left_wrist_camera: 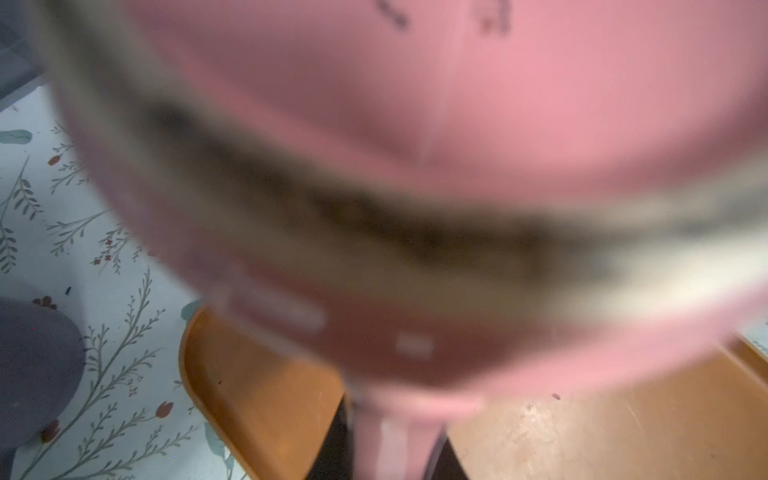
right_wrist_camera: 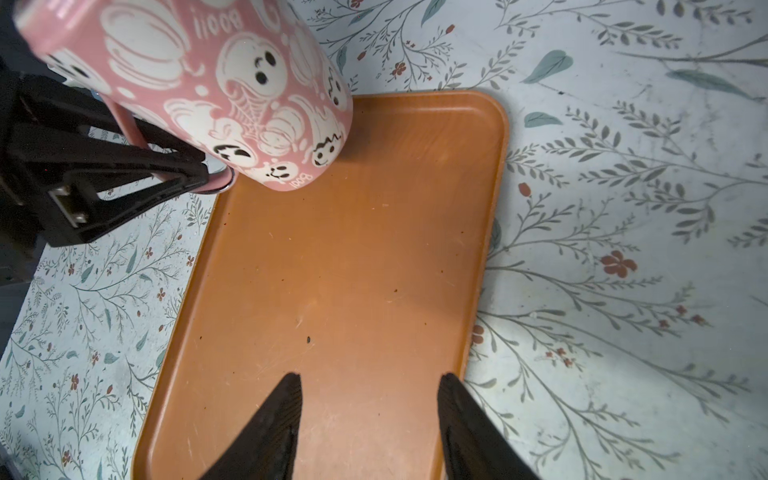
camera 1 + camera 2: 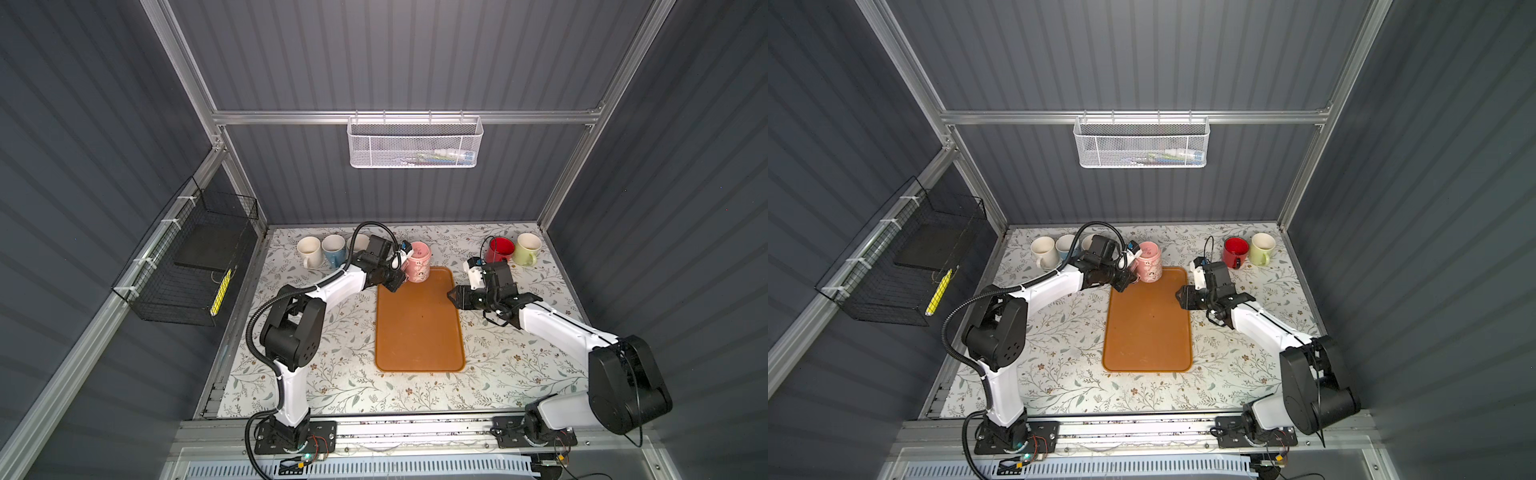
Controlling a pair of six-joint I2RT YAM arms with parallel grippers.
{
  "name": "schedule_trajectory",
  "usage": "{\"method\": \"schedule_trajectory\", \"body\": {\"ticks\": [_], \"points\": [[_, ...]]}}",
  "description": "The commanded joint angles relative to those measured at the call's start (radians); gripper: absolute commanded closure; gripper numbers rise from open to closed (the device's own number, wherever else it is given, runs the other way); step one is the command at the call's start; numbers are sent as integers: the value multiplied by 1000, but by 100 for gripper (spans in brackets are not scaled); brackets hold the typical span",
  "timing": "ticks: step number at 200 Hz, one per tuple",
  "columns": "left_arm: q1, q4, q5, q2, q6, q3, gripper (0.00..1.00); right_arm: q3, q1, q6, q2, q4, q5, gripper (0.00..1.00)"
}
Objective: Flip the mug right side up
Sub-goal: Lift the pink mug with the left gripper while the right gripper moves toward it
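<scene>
The left jaws are clamped on the handle (image 2: 122,118) of the pink mug (image 3: 419,266), which is patterned with ghosts and pumpkins. The mug sits tilted at the far left corner of the orange tray (image 3: 419,332). In both top views the end facing up looks closed. Whether its lower end touches the tray is unclear. The right jaws stand apart with nothing between them, over the tray's right edge and pointing left. The tray lies mid-worktop (image 3: 340,374). Along the far edge, upright, stand a cream mug (image 3: 308,250) and a blue mug (image 3: 333,248) on the left. A red mug (image 3: 500,248) and a pale green mug (image 3: 527,248) stand on the right.
</scene>
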Motion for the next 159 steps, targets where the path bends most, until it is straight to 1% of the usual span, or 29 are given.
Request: {"method": "schedule_trajectory", "body": {"ticks": [1,9,12,19,22,32,36,67,121,159], "points": [[-4,124,80,-87,-45,9,100,-21,-16,11,-28,27,-18,45],[-4,142,82,-99,-61,2,100,-30,-27,20,-28,44,-41,45],[-4,148,111,-104,-66,-2,100,-35,-32,26,-31,51,-50,45],[-4,161,129,-114,-78,-5,100,-46,-44,39,-29,72,-62,45],[-3,167,137,-118,-85,-5,100,-52,-50,43,-32,82,-102,45],[-3,187,154,-132,-104,-5,100,-71,-72,64,-36,114,-145,45],[-3,192,160,-136,-112,-39,100,-79,-81,72,-38,130,-161,45],[1,286,211,-183,-192,-94,100,-137,-133,128,-59,240,-268,45],[10,450,264,-228,-313,-168,100,-165,-149,158,-79,298,-324,45],[39,572,309,-260,-412,-228,100,-206,-177,209,-108,400,-389,45]]}}
